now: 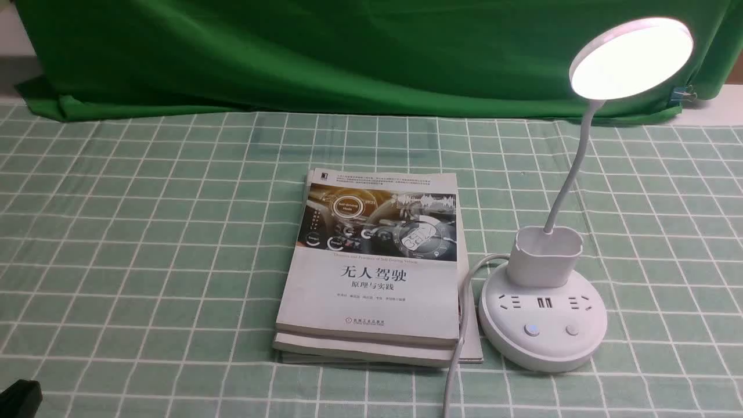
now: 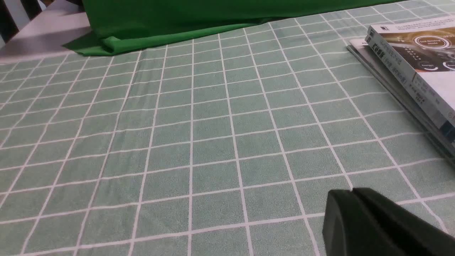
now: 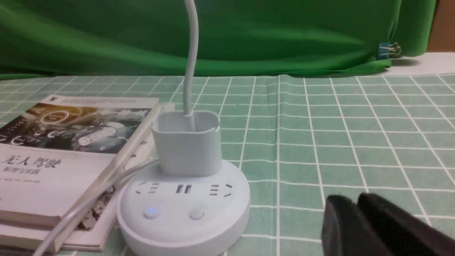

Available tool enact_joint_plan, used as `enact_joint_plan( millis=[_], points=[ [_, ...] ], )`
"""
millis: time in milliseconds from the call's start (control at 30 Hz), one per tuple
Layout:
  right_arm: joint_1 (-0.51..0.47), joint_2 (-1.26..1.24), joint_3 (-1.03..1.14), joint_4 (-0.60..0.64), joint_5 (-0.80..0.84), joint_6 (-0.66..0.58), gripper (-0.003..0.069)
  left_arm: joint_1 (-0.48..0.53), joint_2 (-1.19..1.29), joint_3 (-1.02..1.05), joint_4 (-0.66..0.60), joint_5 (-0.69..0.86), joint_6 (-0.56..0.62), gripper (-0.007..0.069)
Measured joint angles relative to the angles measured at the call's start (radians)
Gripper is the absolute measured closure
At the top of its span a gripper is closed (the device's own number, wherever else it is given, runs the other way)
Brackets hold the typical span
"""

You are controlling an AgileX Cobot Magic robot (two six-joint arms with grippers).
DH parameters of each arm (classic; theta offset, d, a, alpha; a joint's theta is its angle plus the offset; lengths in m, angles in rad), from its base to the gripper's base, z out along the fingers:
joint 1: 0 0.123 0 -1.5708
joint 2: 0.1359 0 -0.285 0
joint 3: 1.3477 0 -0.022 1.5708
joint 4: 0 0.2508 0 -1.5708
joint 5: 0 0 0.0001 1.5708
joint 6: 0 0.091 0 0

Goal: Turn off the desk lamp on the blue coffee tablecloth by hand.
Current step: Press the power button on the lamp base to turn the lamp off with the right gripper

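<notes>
The white desk lamp (image 1: 543,316) stands at the right on the pale green grid tablecloth (image 1: 145,244). Its disc head (image 1: 631,57) is lit. The round base carries sockets and two buttons; the left button (image 1: 531,330) glows blue, the other (image 1: 572,330) does not. The base also shows in the right wrist view (image 3: 183,209). My right gripper (image 3: 355,201) is shut and empty, well above the cloth and nearer the front than the base, apart from it. My left gripper (image 2: 352,192) is shut and empty over bare cloth; a dark corner of it (image 1: 20,397) shows at the front left.
A stack of books (image 1: 371,273) lies left of the lamp base, touching its white cord (image 1: 461,325), which runs off the front edge. A deep-green backdrop cloth (image 1: 325,52) hangs along the back, held by a binder clip (image 1: 685,93).
</notes>
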Motion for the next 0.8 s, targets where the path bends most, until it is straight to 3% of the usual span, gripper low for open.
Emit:
enact_joint_plan(
  millis=[800],
  points=[
    [0.0, 0.0, 0.0, 0.0, -0.014, 0.0, 0.059, 0.0, 0.0, 0.0, 0.0, 0.0, 0.0, 0.0624]
  ],
)
